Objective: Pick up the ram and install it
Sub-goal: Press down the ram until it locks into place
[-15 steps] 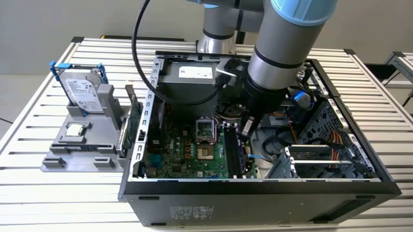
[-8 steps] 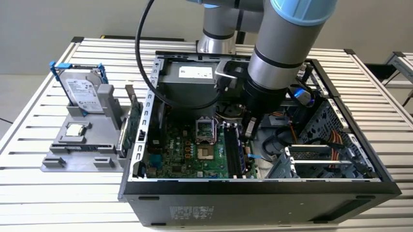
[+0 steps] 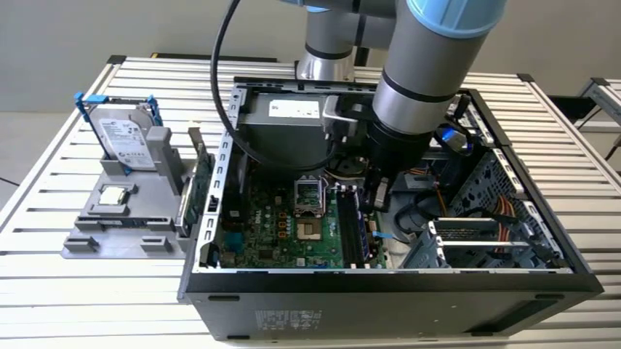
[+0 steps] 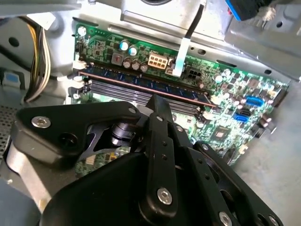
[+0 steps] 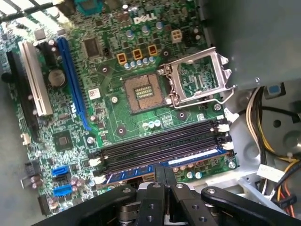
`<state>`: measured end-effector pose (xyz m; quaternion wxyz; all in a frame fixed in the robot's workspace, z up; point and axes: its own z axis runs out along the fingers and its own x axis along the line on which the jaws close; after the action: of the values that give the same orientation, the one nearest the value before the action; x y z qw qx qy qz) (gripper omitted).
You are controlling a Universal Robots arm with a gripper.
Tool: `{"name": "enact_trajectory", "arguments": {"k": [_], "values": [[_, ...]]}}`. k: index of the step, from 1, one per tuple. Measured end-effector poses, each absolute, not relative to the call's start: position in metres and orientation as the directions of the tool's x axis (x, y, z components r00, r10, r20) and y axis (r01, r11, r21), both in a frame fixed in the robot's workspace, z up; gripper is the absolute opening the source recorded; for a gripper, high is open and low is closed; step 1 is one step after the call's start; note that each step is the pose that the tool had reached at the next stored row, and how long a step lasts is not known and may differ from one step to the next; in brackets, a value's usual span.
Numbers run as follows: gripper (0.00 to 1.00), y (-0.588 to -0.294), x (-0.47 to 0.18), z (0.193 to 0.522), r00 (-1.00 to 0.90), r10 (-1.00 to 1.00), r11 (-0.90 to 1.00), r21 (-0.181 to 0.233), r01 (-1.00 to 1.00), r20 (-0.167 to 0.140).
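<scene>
A worktop (image 3: pixel 87 291) of pale, ribbed metal slats fills the scene under even light. Behind it stands a plain grey wall (image 3: pixel 116 25), and a second slatted frame (image 3: pixel 606 98) sits at the exterior view's right.

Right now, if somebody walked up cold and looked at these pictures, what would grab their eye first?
Probably the big robot arm reaching down into the open computer case on the slatted table. Inside, the gripper sits right over the blue ram, which lies along the outermost memory slot on the green motherboard. On the exterior view's left, a silver hard drive stands upright in a grey holder.
</scene>
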<state>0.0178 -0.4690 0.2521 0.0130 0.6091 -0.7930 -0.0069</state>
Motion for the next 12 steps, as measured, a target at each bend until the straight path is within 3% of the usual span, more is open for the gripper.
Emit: {"name": "enact_trajectory", "arguments": {"k": [12], "values": [[0.0, -0.4683, 0.0178, 0.2521, -0.102, -0.995, 0.102, 0.026, -0.994, 0.012]]}}
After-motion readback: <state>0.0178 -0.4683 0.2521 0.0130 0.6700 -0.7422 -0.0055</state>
